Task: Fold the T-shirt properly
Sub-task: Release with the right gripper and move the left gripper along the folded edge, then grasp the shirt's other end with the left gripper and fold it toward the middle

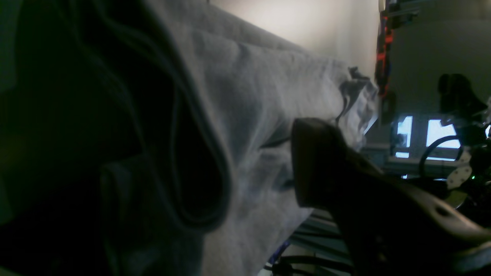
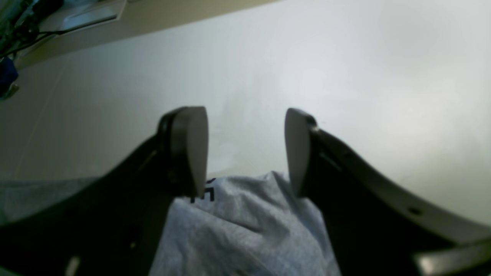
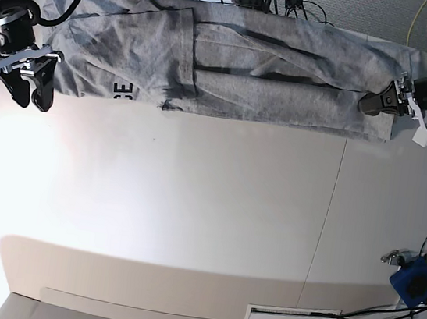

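Lying in a long band across the top of the base view, the T-shirt (image 3: pixel 233 72) looks folded lengthwise once, with some black letters showing near its left end. I think it is still too long, so the ends have yet to be folded in.

At the upper left, the right gripper (image 3: pixel 30 88) has its two fingers apart and holds nothing, and the cloth lies far below them.

At the upper right, the left gripper (image 3: pixel 378 102) sits at the shirt's end. One dark finger (image 1: pixel 318 165) shows against the cloth; the other is hidden, so I cannot tell if it grips.

The shirt's top edge is mostly in view just below the cables.
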{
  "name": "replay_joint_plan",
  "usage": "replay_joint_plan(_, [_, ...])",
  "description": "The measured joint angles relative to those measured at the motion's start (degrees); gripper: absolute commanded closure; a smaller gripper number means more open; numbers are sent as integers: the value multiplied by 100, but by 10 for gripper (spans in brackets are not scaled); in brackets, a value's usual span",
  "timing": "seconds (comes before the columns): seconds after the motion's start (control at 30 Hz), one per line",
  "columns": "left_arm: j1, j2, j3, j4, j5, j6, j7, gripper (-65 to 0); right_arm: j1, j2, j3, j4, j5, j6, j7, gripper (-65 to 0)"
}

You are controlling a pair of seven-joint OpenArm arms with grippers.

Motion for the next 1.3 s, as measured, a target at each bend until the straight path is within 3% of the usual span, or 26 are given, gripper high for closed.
replay_joint_plan(0.17, [85,-101,0,-9,-63,2,44,-375,0,0,0,0,-2,0,0,-317])
replay_joint_plan(0.37, [149,-83,-350,-33,63,4,157,-302,0,0,0,0,-2,0,-2,-317])
replay_joint_plan(0.53, [173,-83,-603,-52,243,24,216,-189,2,0,0,0,-2,0,-2,-317])
replay_joint_plan(0.67, [173,-81,-627,-59,247,24,219,-16,0,0,0,0,-2,0,-2,-317])
replay_joint_plan(0.7, [173,-68,-629,-59,247,24,219,0,2,0,0,0,-2,0,-2,-317])
replay_joint_plan(1.03, [151,212,-662,232,245,22,319,0,0,-2,0,0,-2,0,-26,-317])
replay_joint_plan(1.3, [527,638,-645,1934,315,48,409,0,-2,-2,0,0,-57,0,-52,-317])
